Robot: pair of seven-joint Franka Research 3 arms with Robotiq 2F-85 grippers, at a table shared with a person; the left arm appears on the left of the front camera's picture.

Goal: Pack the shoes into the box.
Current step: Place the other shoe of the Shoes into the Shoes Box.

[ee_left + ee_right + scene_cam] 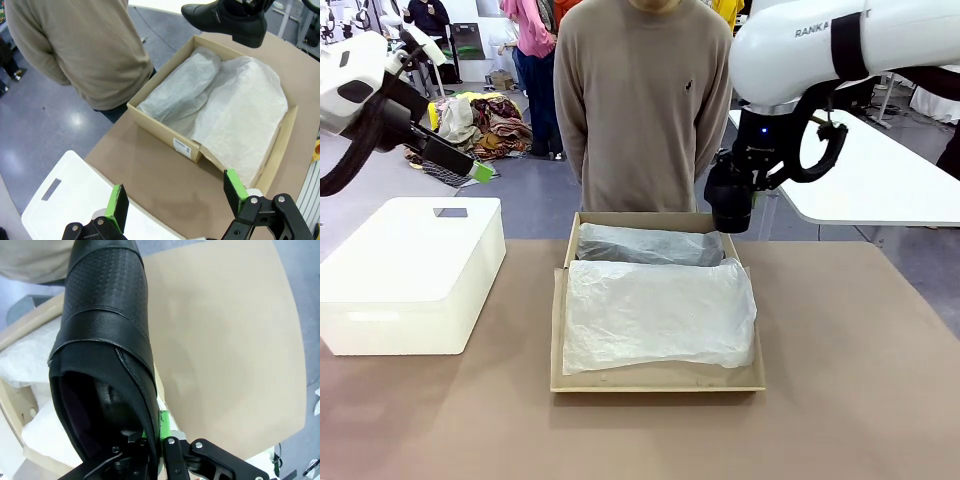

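My right gripper pinches the shoe by its collar, hanging at one o'clock over the box. The glossy leather looks slippery but stiff, I judge. My left gripper gapes wide.

Upper right: glossy white rounded right arm, black band, grey lettering "RANKA", blue indicator light, black looped cable. Bottom edge: black left gripper, linkage fingers, silver screws, bright green pads.

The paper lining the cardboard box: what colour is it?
White: the thin tissue paper in the tan cardboard shoebox, best in the front view.
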